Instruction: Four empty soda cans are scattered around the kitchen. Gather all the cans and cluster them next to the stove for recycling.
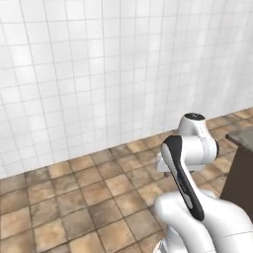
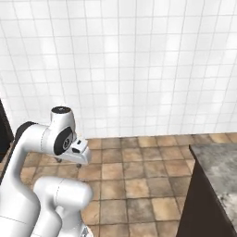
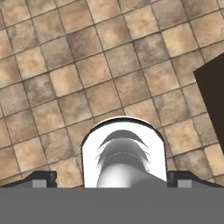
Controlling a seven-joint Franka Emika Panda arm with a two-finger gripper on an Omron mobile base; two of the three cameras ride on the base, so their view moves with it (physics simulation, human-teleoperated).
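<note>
Now the white robot arm (image 1: 190, 163) is folded low before a white square-tiled wall (image 1: 99, 74), above a floor of brown stone tiles (image 1: 74, 197). Its two-finger gripper (image 3: 112, 180) points down at this floor with its dark fingertips (image 3: 41, 179) spread wide, holding nothing. A grey marbled counter on a dark brown cabinet (image 2: 217, 185) stands at the right. I cannot see where the soda cans and the stove are.

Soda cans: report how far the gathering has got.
Done: nothing that these views can confirm; they take in a white tiled wall, brown floor tiles and a grey stone counter corner. In hand: nothing; the gripper is open over bare floor, fingertips wide apart. Left: finding all four cans and clustering them by the stove.
</note>
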